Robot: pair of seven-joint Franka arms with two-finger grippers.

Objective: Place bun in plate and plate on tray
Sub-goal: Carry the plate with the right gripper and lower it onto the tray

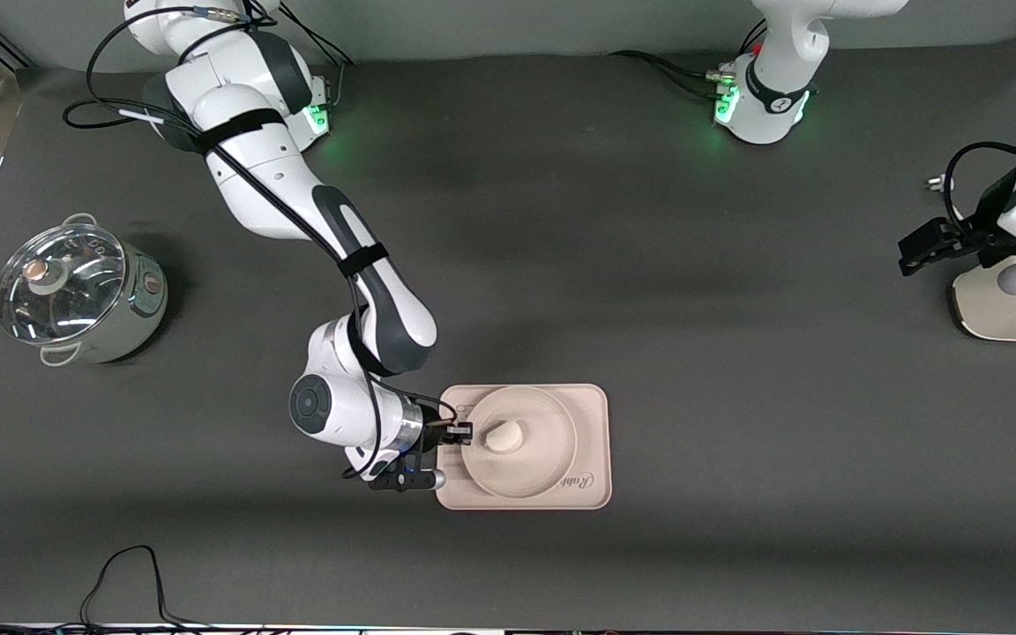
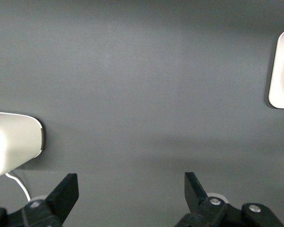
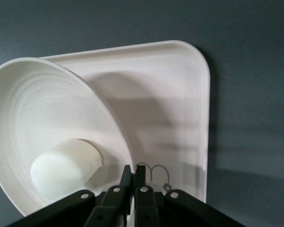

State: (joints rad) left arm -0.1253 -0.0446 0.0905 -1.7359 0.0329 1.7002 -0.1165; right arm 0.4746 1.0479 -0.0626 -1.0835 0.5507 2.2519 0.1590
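1. The table [image 1: 649,291] is a broad, matte dark-grey sheet that fills the front view
2. At the right arm's end of it stands a cream-white electric pot [image 1: 111,304] with a glass lid [image 1: 58,282] and small loop handles, well apart from everything else
3. A white appliance [image 1: 1006,304] with a rounded body sits at the left arm's end; the left gripper [image 2: 131,191] waits above bare table beside it, its black fingers spread wide around nothing
4. The tray [image 1: 592,441] is a cream-beige rectangle with rounded corners, lying toward the front camera's edge of the table (part of its cursive lettering shows past the plate's rim)
5. The plate [image 1: 539,463] is round, shallow and faintly ringed, sitting over the tray; the right wrist view shows it tilted
6. The right gripper [image 1: 459,432] is at the plate's rim on the side toward the right arm's end, its fingers [image 3: 114,201] pressed together on that rim
7. The bun [image 1: 503,436], a smooth white lump, lies inside the plate just beside those fingers, not touching them
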